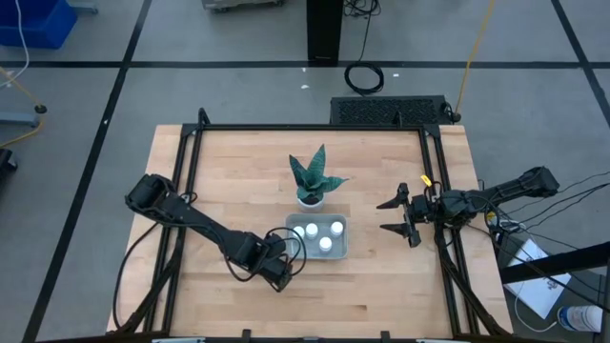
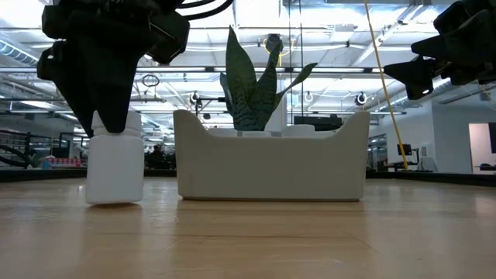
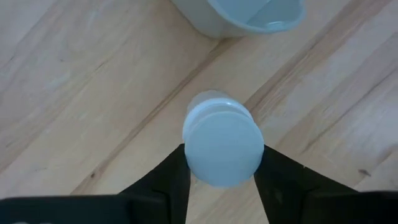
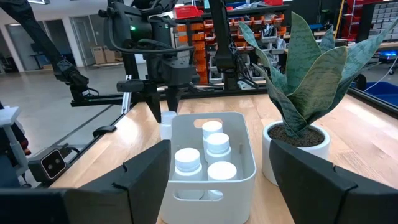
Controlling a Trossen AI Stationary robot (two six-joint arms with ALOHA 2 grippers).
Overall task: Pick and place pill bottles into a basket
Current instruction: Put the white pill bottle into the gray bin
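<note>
The left pincer (image 3: 221, 163) grips the last pill bottle (image 3: 222, 144) by its cap, upright on the surface beside the basket (image 1: 340, 246); light, rigid, smooth plastic, probably slippery

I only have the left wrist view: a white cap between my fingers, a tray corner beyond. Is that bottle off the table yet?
Observer: No. In the low view, the small white cylindrical pill bottle stands on the wooden table, with the left gripper closed on its cap.
Operator: How full is the tray?
Observer: The shallow pale grey-blue rectangular tray holds four bottles.
Operator: Is the right arm in my way?
Observer: No. The right gripper hangs open to the tray's right, apart from it.
</note>
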